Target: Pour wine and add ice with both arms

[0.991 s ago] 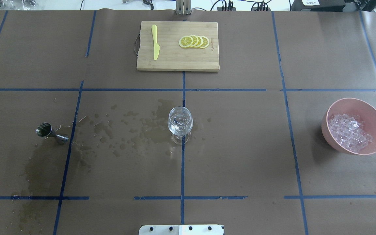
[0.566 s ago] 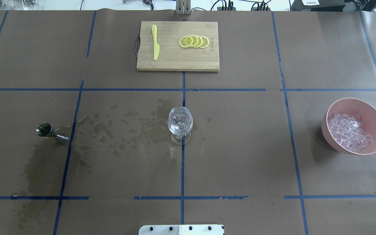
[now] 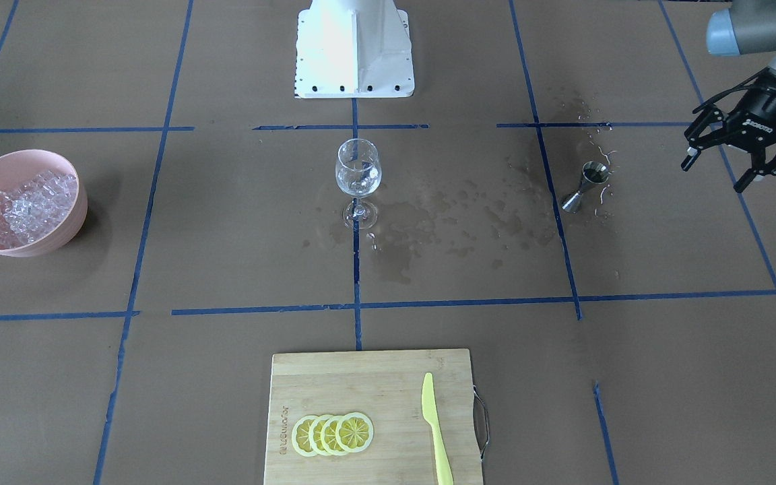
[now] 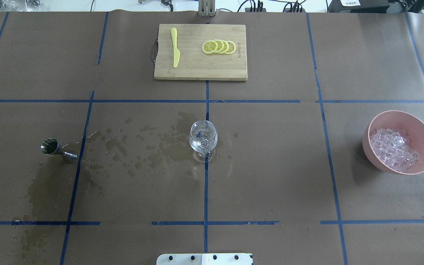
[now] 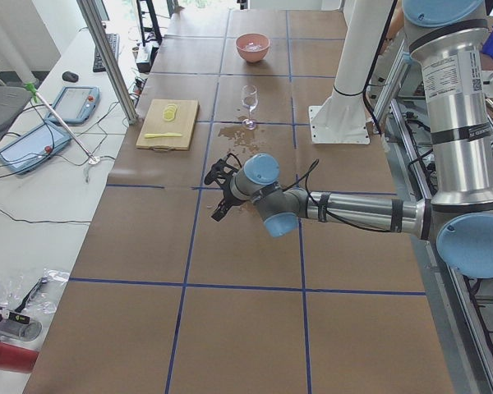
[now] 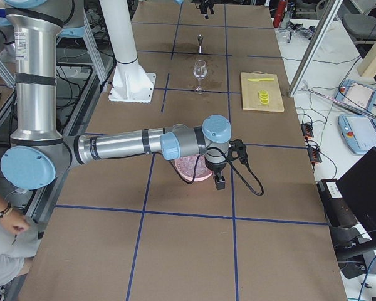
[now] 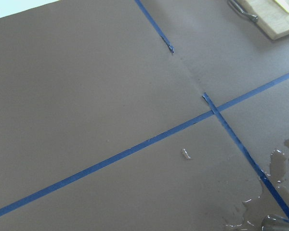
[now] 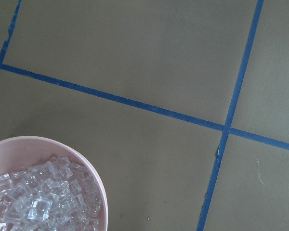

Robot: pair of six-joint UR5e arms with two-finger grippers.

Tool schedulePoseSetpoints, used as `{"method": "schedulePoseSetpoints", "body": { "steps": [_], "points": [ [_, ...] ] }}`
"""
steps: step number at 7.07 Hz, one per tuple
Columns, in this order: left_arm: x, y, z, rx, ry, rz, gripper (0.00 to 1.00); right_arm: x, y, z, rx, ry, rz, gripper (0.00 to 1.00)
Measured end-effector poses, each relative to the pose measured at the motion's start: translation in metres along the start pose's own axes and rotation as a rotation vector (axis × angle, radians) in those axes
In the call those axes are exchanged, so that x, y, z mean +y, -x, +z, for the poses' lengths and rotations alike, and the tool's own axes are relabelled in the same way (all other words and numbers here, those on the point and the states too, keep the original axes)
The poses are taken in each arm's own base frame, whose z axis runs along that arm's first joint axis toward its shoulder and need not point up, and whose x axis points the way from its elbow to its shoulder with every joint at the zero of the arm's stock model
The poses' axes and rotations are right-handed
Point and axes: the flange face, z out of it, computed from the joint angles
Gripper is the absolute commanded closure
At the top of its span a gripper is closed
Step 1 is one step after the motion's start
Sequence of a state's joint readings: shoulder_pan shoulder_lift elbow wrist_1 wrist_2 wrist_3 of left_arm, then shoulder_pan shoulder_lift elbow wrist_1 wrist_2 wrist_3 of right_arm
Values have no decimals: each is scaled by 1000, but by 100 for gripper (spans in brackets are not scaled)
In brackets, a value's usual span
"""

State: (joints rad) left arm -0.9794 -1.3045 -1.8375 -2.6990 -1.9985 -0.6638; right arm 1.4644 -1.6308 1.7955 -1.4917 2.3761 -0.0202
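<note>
A clear stemmed glass [image 4: 203, 138] stands at the table's middle, and a little clear wine [image 3: 358, 176] glints in its bowl. The steel jigger [image 4: 58, 150] stands to its left among wet patches; I cannot tell what it holds. The ice [image 4: 394, 149] fills the pink bowl [image 4: 368, 147] at the right. My left gripper [image 3: 713, 176] is open and empty, above the table, apart from the jigger [image 3: 583, 185] on its inner side. My right gripper [image 6: 220, 182] hangs over the bowl's near side; it is open. The right wrist view shows the ice [image 8: 38, 197].
A bamboo cutting board [image 4: 201, 70] at the far middle carries a yellow knife [image 4: 175, 48] and lemon slices [image 4: 219, 47]. Wet spill patches [image 4: 153, 143] lie between jigger and glass. The white base block [image 3: 353, 47] stands at the robot's side.
A black bit of my left gripper has come into the overhead view's left edge. The glass, jigger and bowl have not moved.
</note>
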Motion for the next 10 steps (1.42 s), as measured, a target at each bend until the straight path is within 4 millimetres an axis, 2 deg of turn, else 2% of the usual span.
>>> {"method": "schedulePoseSetpoints", "body": {
  "steps": [1, 2, 4, 6, 7, 10],
  "points": [
    [16, -34, 12, 27, -34, -49, 0, 0, 1, 1, 0, 3, -1, 0],
    [30, -59, 15, 37, -84, -75, 0, 0, 0, 4, -1, 8, 0, 0],
    [50, -100, 26, 2, -184, -80, 0, 1, -3, 11, -3, 19, 3, 0],
    [84, -140, 45, -56, -268, -68, 0, 2, -5, 14, -4, 25, 8, 0],
    [95, -147, 49, -68, -282, -73, 0, 3, -7, 16, -5, 29, 11, 0],
    [122, -147, 74, -132, -328, -88, 0, 4, -9, 18, -7, 33, 15, 0]
  ]
}}
